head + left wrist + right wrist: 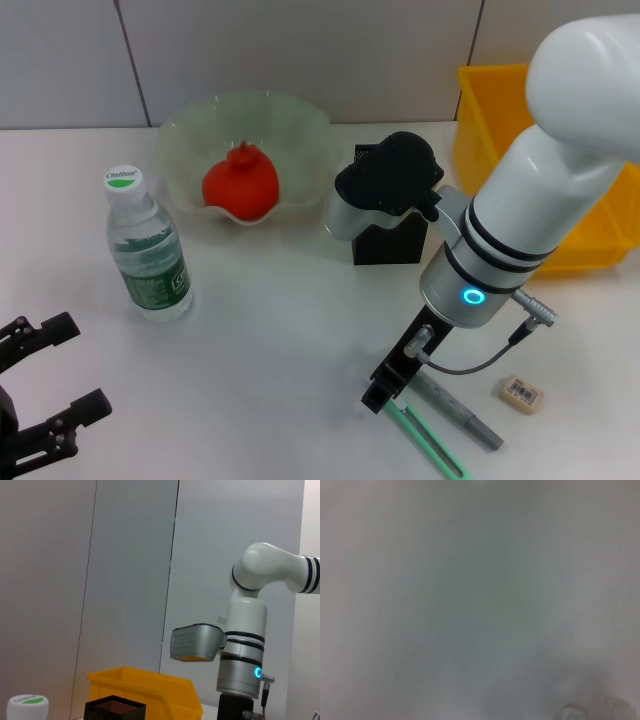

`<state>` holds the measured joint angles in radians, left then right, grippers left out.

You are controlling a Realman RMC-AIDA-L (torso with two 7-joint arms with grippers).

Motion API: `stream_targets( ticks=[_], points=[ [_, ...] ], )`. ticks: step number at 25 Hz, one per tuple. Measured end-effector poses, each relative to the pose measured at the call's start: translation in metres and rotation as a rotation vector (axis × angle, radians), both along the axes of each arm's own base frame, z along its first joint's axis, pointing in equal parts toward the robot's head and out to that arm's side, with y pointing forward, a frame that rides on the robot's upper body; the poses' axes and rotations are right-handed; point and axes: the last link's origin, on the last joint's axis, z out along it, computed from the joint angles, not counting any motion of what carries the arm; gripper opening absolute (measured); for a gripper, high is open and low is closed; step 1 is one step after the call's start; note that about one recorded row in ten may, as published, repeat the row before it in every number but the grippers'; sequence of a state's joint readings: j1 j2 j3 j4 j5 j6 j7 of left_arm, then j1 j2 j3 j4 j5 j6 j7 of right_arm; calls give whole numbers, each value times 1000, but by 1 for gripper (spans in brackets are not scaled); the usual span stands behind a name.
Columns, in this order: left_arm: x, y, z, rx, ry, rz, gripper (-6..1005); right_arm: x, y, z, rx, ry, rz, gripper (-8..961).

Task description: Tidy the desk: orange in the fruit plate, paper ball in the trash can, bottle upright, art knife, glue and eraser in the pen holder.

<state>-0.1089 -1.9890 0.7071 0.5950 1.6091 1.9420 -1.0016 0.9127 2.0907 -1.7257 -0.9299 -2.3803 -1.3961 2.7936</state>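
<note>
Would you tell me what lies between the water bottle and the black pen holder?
The fruit plate in the head view between the bottle and pen holder.

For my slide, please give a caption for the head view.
Right gripper lowered onto the green art knife beside the grey glue pen; bottle upright, orange in fruit plate.

Even, bright light casts soft shadows on the desk (280, 320), while the right wrist view is wholly blurred (featureless grey).
</note>
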Motion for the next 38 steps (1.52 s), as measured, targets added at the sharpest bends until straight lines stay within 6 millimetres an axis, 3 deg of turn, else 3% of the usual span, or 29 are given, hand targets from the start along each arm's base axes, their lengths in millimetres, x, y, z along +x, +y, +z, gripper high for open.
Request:
stream_targets(
  ticks=[31, 38],
  points=[
    [1, 0, -1, 2, -2, -3, 848, 8, 4, -5, 5, -25, -39, 371],
    [1, 0, -1, 2, -1, -3, 848, 10, 4, -5, 5, -27, -43, 266]
  ],
)
